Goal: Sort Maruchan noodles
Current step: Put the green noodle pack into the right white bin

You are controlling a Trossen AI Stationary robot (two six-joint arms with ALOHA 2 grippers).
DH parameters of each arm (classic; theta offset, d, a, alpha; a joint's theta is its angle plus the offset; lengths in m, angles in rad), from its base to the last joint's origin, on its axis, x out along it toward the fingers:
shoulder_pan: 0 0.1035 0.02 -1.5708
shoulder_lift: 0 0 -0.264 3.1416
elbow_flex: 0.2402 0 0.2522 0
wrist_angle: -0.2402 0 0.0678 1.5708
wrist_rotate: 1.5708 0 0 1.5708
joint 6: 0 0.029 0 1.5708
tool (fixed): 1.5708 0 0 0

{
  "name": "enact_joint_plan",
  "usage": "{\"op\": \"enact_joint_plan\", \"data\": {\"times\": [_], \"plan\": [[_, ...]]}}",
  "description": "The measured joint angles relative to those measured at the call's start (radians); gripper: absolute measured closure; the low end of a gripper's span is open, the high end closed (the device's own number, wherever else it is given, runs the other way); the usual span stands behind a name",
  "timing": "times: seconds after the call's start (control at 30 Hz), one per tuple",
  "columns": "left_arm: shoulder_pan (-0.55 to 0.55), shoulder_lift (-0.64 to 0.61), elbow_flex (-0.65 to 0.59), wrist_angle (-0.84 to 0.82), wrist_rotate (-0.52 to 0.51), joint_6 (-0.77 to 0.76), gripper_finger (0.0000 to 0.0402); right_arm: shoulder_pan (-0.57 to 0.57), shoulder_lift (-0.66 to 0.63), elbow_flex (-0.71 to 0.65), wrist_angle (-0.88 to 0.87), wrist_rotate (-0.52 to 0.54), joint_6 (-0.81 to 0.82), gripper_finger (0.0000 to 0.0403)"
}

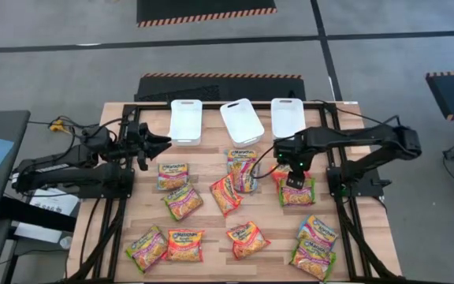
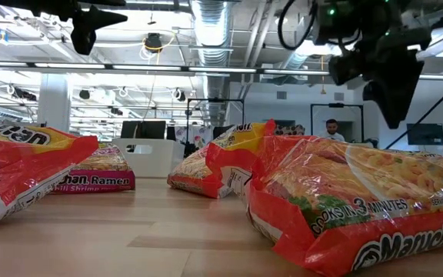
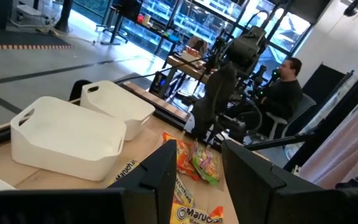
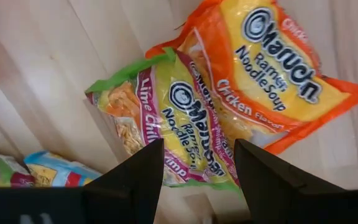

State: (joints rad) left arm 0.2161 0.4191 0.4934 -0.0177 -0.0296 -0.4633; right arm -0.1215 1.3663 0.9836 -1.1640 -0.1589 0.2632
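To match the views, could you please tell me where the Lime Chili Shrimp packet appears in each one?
High: Lime Chili Shrimp packet right of centre, under the right gripper.
Low: cannot tell it apart.
Left wrist: cannot tell it apart.
Right wrist: centre.
Landmark: right gripper, directly over it.

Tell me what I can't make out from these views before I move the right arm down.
- High view: the right gripper covers part of the green-edged packet and the orange packet under it; labels there are too small to read.
- Low view: near packets block most of the table; the white bins barely show.
- Right wrist view: the green-edged packet's far end sits behind the fingers.
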Motion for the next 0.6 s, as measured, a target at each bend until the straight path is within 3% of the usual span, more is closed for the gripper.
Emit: {"op": "enact_joint_plan", "data": {"times": [0.6], "plan": [[0.000, 0.000, 0.000, -0.001, 0.001, 0.000, 0.0287, 0.001, 0.207, 0.000, 0.067, -0.001, -0.063, 0.0182]]}}
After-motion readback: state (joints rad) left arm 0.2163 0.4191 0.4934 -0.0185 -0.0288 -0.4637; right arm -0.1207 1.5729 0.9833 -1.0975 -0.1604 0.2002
